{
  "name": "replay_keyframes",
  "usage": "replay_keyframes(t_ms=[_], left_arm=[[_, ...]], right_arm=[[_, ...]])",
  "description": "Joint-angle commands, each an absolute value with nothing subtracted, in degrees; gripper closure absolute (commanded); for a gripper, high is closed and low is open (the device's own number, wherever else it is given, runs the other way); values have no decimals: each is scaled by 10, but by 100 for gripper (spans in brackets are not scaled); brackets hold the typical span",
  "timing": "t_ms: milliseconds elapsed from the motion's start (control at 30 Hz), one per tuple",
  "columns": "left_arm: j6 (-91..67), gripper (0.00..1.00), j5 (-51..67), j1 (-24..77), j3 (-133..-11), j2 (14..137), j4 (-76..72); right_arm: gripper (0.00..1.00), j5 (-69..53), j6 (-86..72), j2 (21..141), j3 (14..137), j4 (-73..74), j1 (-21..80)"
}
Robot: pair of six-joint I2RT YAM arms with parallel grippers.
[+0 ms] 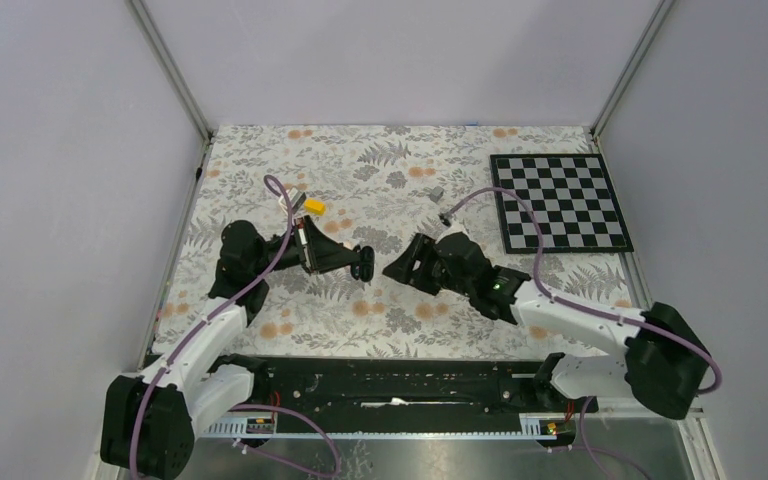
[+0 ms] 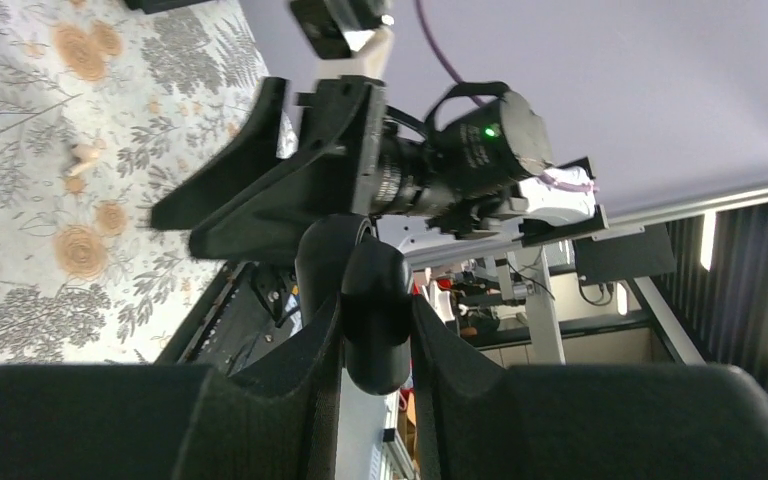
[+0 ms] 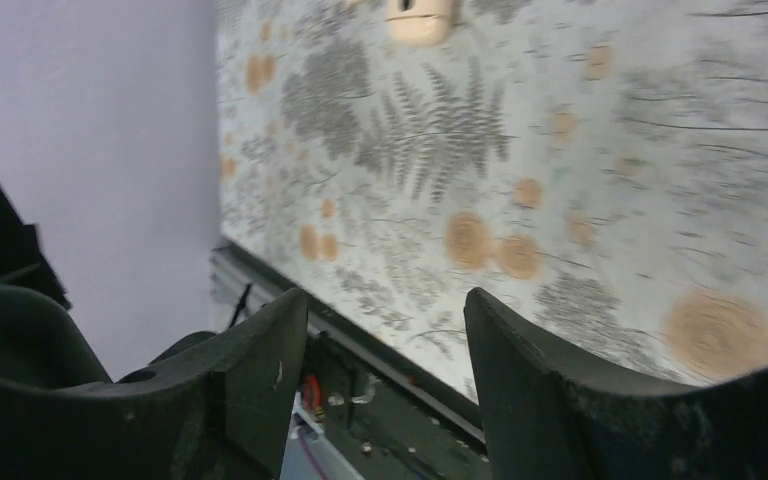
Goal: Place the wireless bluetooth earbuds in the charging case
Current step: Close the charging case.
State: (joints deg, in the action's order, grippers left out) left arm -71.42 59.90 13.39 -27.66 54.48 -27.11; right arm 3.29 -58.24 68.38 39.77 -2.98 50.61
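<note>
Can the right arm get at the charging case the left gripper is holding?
Probably yes. The charging case sits clamped in the left gripper, its far end sticking out, and the right gripper faces it close by with open, empty jaws. Nothing appears to lie between them.

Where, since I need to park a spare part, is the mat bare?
Crowded: the centre, where the left gripper and right gripper nearly meet. Bare: the far-left corner of the mat, behind the yellow piece, and the near strip between them and the black rail.
</note>
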Motion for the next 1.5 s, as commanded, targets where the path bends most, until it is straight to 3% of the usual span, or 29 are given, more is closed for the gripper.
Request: replay_keyframes(t_ms=[0,267,400,600,867,1033,1333,1467], left_arm=[[-760,100,629,141,-284,546,-360],[-690,100,612,142,-304,549,-258],[-637,100,596,142,-325,553,-178],[-635,100,587,143,-324,561,-177],[-629,100,595,143,-318,567,-174],[-631,100,597,143,-317,568,-181],[-625,100,594,143,-319,613,-213],[-628,100,590,145,-325,663,-251]], right_arm=[[33,-82,-627,741,402,-253,505],[34,-140,-665,762,372,-424,505],[35,-161,-670,723,340,-459,505],[34,-161,-664,684,313,-450,505],[21,-191,-668,683,307,-549,505],[21,-198,-679,685,293,-607,505],[18,-103,-641,616,275,-443,504],[17,-32,-603,543,285,-280,504]])
